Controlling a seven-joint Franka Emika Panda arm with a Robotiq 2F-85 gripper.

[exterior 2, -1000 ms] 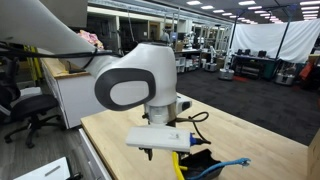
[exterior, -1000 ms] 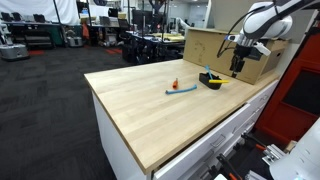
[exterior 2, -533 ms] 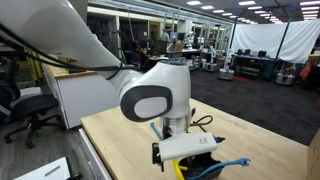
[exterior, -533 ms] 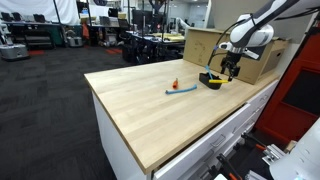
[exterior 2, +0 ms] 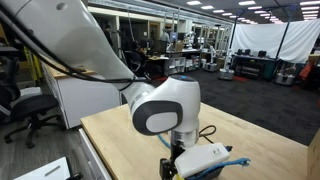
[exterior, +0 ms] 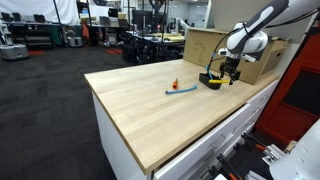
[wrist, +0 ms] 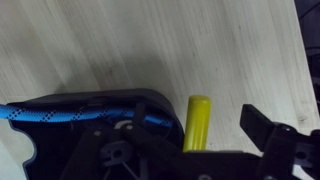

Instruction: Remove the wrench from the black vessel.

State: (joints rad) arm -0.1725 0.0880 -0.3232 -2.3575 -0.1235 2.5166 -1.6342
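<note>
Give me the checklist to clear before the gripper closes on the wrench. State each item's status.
1. Gripper open: ok, the fingers stand spread in the wrist view.
2. Wrench between the fingers: ok, though it lies nearer one finger than the other.
3. Gripper positioned at the black vessel: ok in an exterior view.
4. Fingers low enough to grip the wrench: cannot tell.
5. Blue tool and red-orange object out of the way: ok, both lie on the table, apart from the vessel.
6. Clearance to the cardboard box: cannot tell.
</note>
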